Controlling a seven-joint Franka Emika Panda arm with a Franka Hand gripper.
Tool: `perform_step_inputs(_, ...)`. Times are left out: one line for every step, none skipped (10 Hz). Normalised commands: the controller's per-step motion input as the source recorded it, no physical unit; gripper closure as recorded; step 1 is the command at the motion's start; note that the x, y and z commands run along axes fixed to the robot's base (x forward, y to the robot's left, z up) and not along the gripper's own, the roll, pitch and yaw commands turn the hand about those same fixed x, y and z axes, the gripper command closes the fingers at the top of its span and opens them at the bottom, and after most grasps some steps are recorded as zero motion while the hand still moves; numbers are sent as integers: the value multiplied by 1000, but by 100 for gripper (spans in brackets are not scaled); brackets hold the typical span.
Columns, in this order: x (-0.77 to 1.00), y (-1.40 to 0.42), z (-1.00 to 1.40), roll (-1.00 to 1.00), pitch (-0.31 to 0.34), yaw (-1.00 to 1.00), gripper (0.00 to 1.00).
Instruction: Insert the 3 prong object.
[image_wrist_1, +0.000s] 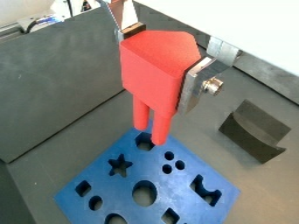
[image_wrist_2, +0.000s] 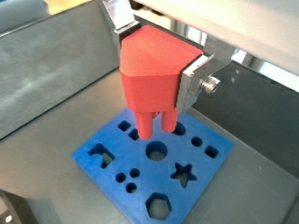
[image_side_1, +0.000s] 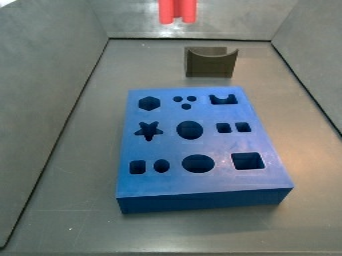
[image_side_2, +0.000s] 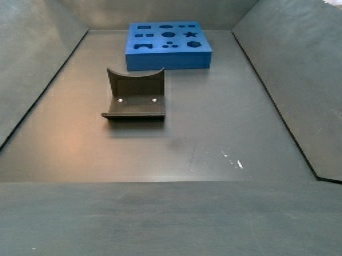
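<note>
My gripper (image_wrist_1: 156, 61) is shut on the 3 prong object (image_wrist_1: 152, 74), a red-orange piece with a blocky top and narrow prongs pointing down. It also shows in a wrist view (image_wrist_2: 149, 74), gripped by the silver fingers (image_wrist_2: 194, 80) on two sides. The prongs hang above a blue block (image_wrist_1: 82, 186) with several shaped holes, over its far edge and clear of it. In a side view only the prong tips (image_side_1: 178, 10) show, high above and behind the blue block (image_side_1: 201, 183). In a side view (image_side_2: 167, 55) the blue block lies at the far end; the gripper is out of view there.
A dark olive curved block (image_side_1: 207, 62) stands on the grey floor behind the blue block, also seen in a side view (image_side_2: 134, 95) and a wrist view (image_wrist_1: 251, 131). Sloping grey walls (image_side_1: 67, 90) enclose the floor on all sides.
</note>
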Motion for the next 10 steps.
perform_step_inputs(200, 0, -1000, 37, 0, -557, 100)
perform_step_inputs(143, 0, -1000, 71, 0, -549, 100)
perform_step_inputs(163, 0, -900, 166, 4, -551, 100)
perform_step_inputs(223, -3, -823, 206, 16, -577, 100)
perform_step_inputs(217, -14, -791, 214, 26, -574, 100)
perform_step_inputs(180, 0, -817, 189, 30, -566, 100)
perform_step_inputs(114, 0, -863, 134, 44, -546, 100)
perform_step_inputs(69, 20, -826, 87, 49, -514, 100)
perform_step_inputs(83, 117, -820, 26, 70, -523, 100)
perform_step_inputs(77, 174, -706, 0, 100, -531, 100)
